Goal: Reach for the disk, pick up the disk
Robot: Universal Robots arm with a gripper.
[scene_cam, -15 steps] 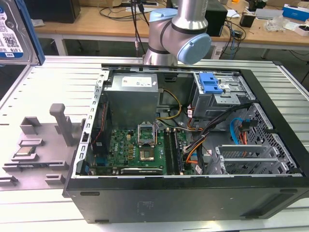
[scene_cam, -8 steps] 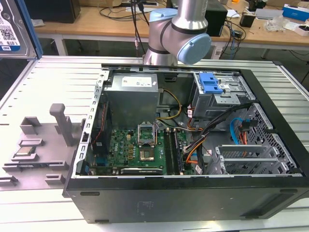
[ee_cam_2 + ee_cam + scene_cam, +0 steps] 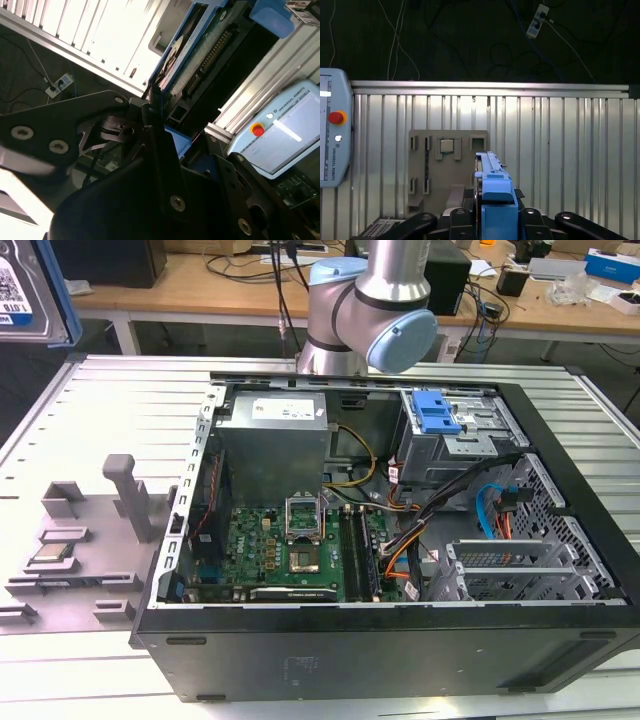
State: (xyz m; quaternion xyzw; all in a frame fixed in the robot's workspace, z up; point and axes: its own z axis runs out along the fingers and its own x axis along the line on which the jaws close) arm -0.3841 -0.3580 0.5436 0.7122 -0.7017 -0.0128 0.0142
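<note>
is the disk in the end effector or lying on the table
In the end effector: the disk sits clamped edge-on, well above the table.

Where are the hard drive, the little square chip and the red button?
hard drive (image 3: 496,200): first wrist view, the blue bracket along its edge.
chip (image 3: 447,145): first wrist view, its silver top.
red button (image 3: 336,117): first wrist view, its round cap.

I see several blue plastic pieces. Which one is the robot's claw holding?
The one edging the disk, clamped edge-on in the gripper. The ribbed blue latch sits inside the computer case, apart from the gripper.
</note>
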